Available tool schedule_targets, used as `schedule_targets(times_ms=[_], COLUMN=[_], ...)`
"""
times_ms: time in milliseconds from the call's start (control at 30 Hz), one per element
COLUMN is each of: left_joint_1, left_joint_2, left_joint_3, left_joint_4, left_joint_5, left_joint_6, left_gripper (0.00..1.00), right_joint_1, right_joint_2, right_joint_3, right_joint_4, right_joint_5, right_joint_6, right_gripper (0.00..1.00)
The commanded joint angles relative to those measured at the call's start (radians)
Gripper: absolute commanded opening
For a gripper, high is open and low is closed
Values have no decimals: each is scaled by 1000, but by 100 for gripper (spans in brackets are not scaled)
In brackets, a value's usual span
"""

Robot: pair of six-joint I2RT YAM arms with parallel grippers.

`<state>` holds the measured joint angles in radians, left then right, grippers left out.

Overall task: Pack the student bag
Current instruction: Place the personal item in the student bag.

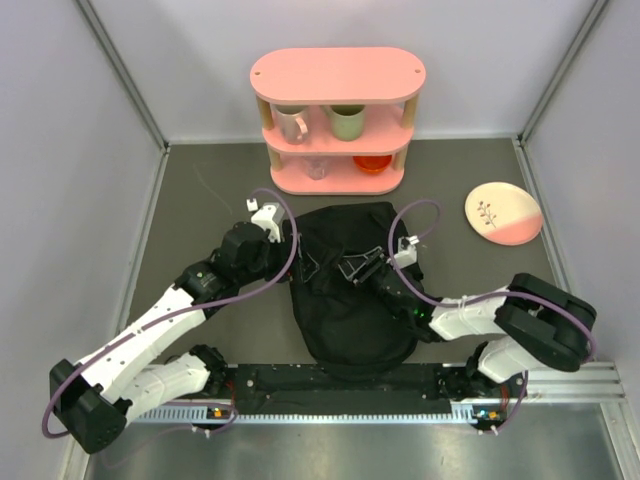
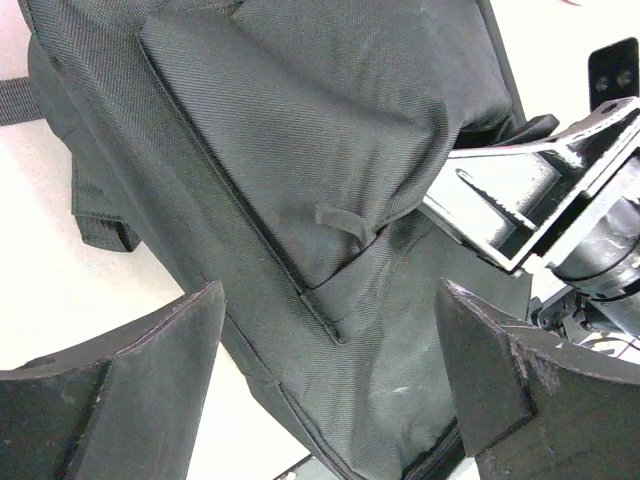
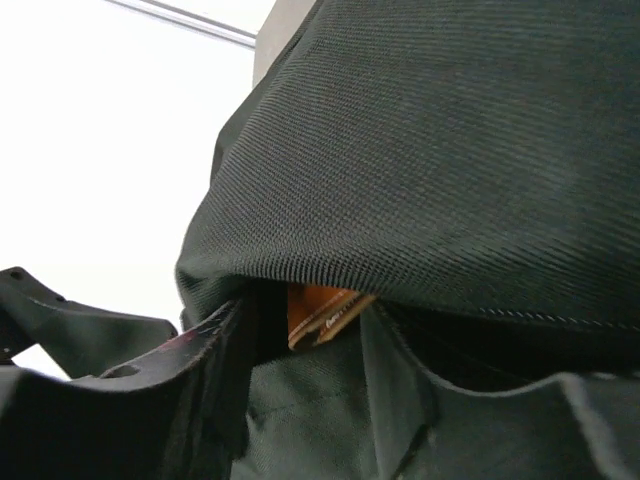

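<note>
Desk: dark grey matt top (image 1: 200,190), walled in on the left, back and right.
Walls: pale grey panels (image 1: 60,120) with metal strips in the two back corners.
Near edge: a black rail (image 1: 340,385) runs across and carries both arm bases. A bare metal strip lies in front of it.
Shelf: the pink shelf (image 1: 338,75) stands at the middle of the back wall, with two tiers under an oval top.
Upper tier: a pale mug (image 1: 291,124) on the left and a green mug (image 1: 347,122) on the right.
Lower tier: a clear glass (image 1: 317,166) beside a red bowl (image 1: 372,162).
Plate: a cream and pink plate (image 1: 503,213) lies flat on the desk to the right of the shelf, well apart from the bag.
Student bag: the student bag (image 1: 350,320) lies rumpled mid-desk between the arms, near the shelf's front, and its near end reaches the rail.
Left fingers: the left fingers (image 2: 150,380) are spread wide over the bag's upper left side, with nothing between them.
Right fingers: the right fingers (image 3: 180,400) are parted partway and pushed under a fold of the bag's fabric. An orange-edged item (image 3: 320,310) shows just past the tips; I cannot tell whether they touch it.
</note>
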<state>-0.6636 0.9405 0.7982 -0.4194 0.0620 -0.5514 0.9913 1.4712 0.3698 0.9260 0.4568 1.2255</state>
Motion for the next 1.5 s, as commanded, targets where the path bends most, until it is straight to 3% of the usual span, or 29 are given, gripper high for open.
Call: schedule_targets(times_ms=[0,33,67,200,467,700,767,900,1067,1200,1400,1467], left_joint_1=[7,6,5,7,5,5,7,7,7,7,9,9], left_joint_2=[-5,0,0,3,-9,-9,-12,-26,-23,-9,15,18], left_joint_3=[-8,-8,-8,-4,-20,-19,-20,-39,-56,-63,-53,-44], left_joint_4=[31,31,33,25,25,24,21,21,22,28,42,44], left_joint_5=[1,5,9,10,10,13,10,-2,-5,-5,-4,-1], left_joint_6=[1,1,1,2,-5,-8,-10,-16,-18,-15,-13,-13], left_gripper=[90,90,90,90,90,90,90,90,90,91,91,91], right_joint_1=[-13,-17,-19,-20,-68,-105,-106,-105,-106,-106,-106,-108], right_joint_2=[-68,-66,-61,-48,-3,172,198,172,34,-90,-169,-170], right_joint_3=[-23,-22,-19,-12,58,173,184,138,116,92,100,95], right_joint_4=[-75,-67,-65,-53,-39,46,50,1,-403,-481,-610,-604], right_joint_5=[-36,-46,-55,-69,-64,-75,-93,-80,3,20,-20,-9], right_joint_6=[9,12,19,40,25,42,55,71,118,60,-7,-24], right_gripper=[39,33,20,1,0,0,2,17,36,52,59,55])
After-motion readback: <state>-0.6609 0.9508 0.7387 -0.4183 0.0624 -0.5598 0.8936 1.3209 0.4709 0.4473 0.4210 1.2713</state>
